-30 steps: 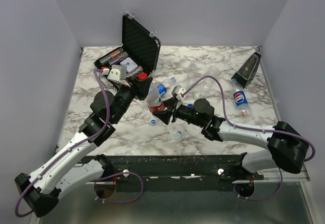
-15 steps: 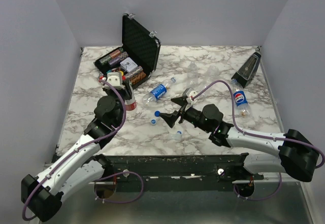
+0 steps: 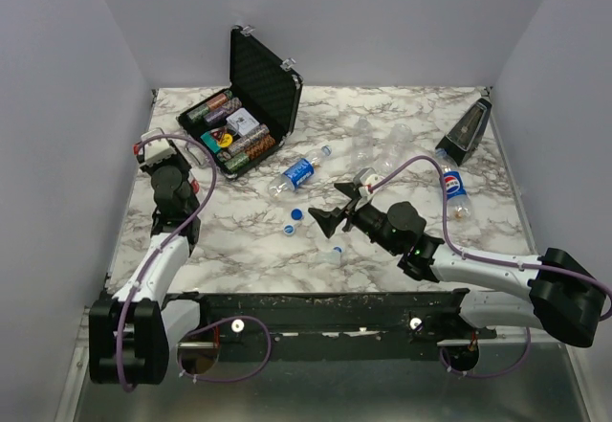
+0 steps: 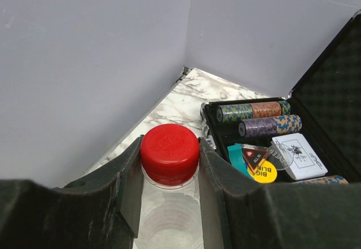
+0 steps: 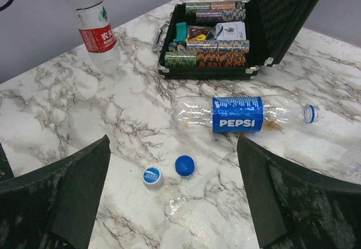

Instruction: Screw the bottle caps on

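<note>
The case (image 3: 244,116) sits near the table's (image 3: 382,106) back-left corner, an upright bottle (image 5: 96,31) by the left edge. Right of the case is a lying bottle (image 3: 300,171), two caps (image 3: 297,215) before it.

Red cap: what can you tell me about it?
The red cap is round, shiny plastic with faint raised marks on top. It sits upright on the neck of a clear bottle. The left pincer is shut on it, with a black finger pressing each side.
</note>
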### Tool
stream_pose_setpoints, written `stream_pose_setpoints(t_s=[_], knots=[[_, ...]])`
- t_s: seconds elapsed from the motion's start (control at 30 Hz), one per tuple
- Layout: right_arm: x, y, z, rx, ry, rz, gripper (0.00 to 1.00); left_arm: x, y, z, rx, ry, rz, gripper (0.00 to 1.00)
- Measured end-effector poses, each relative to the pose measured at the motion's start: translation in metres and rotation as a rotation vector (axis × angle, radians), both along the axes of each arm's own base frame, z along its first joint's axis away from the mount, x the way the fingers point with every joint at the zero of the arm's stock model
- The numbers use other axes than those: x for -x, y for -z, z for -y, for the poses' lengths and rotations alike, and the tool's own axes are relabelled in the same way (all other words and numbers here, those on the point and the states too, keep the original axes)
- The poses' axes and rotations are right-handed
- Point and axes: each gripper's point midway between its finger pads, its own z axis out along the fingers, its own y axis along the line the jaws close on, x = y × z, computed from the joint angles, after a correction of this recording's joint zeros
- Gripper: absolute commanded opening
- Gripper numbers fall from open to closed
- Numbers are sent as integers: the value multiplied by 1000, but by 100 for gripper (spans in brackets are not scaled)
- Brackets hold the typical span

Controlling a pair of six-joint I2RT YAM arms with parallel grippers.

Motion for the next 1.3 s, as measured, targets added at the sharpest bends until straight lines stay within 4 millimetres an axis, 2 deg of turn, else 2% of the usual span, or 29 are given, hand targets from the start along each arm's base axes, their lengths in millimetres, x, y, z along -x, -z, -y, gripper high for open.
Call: stream_pose_setpoints(t_s=[0.2,0.3,0.43,0.6,0.83,0.9,1.13,1.3], knots=[[-2,0,1,9,9,12,100,-20,13,-8,-38,12,-15,6],[-2,1,1,16,11,15,100,-24,19,-15,-48,1,-26,7],[-3,3,1,23,11,15,100,-30,25,-13,-65,27,-42,10],[-3,5,0,26,11,13,100,-31,25,-10,-75,43,-25,13],[-4,5,1,38,12,27,100,-24,35,-10,-83,46,-21,20],[-4,5,1,42,13,31,100,-24,35,-9,-87,46,-18,24],[-4,5,1,45,13,35,100,-23,36,-6,-97,53,-12,49],[-4,5,1,49,13,39,100,-20,36,-4,-103,55,-10,62]])
